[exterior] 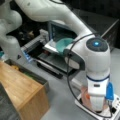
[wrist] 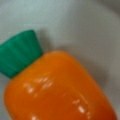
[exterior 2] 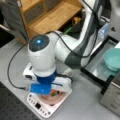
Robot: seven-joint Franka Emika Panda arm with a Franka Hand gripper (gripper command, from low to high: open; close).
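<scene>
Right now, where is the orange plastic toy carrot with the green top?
The orange plastic toy carrot fills the wrist view; in a front view it lies on the pink plate on the white scale, directly beneath the gripper.

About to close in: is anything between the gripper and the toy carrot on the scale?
Nothing visible. The wrist view is filled by the toy carrot alone, green top up-left. In both front views the gripper sits low over the scale.
</scene>
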